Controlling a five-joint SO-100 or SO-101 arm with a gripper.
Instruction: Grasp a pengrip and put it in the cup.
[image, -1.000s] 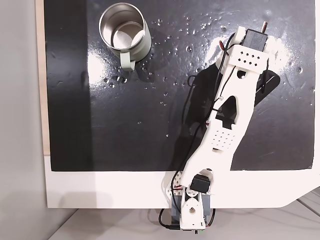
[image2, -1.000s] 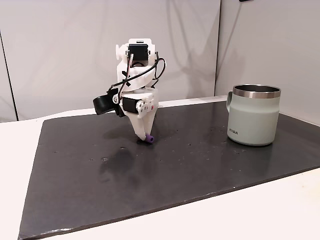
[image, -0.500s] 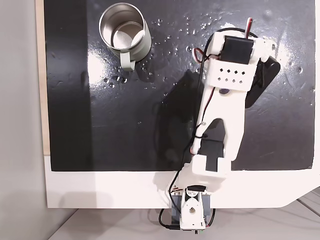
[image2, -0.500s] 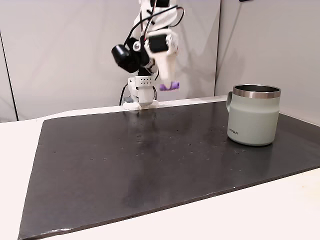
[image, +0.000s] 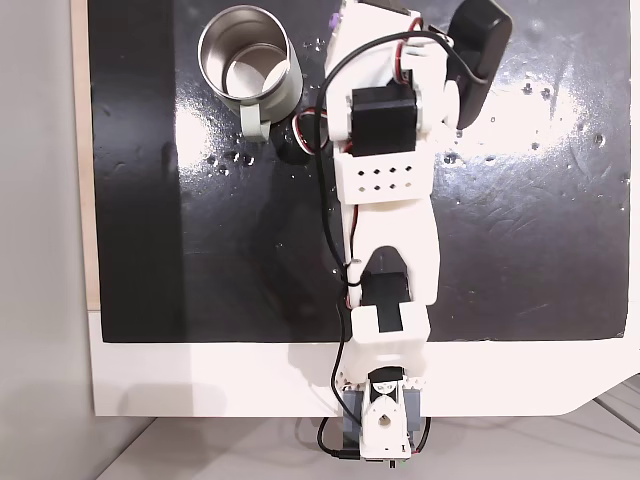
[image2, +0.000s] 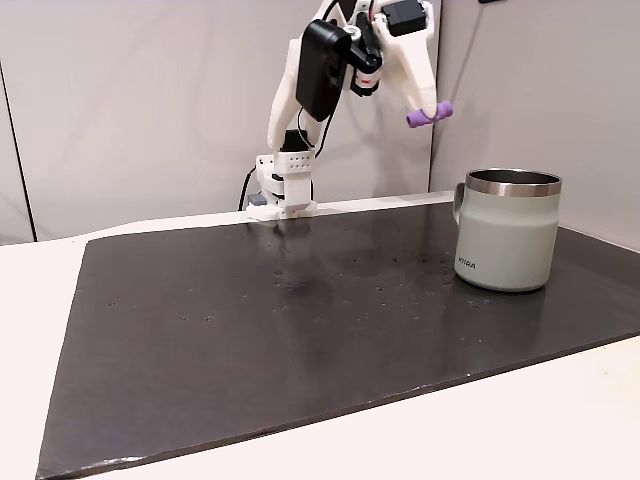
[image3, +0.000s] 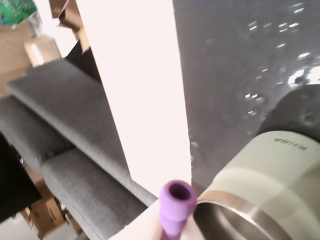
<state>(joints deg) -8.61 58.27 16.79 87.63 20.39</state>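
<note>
A: Pale walls, a white table, a dark slate mat (image2: 300, 330) on top. Where's the pengrip (image2: 429, 113)?

B: High in the air, pinched crosswise at the gripper (image2: 424, 108) tips, jaws nearly closed on it.

A: And the cup (image2: 505, 229)?

B: On the mat, lower and right of it in that fixed view. In the wrist view the rim (image3: 235, 210) sits just beside the pengrip, not yet under it.

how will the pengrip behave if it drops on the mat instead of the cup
The pengrip is a small cylinder, so it would likely roll. It looks soft and tiny, so probably light and unbreakable. The gripper holds it above the mat, short of the cup.
</note>
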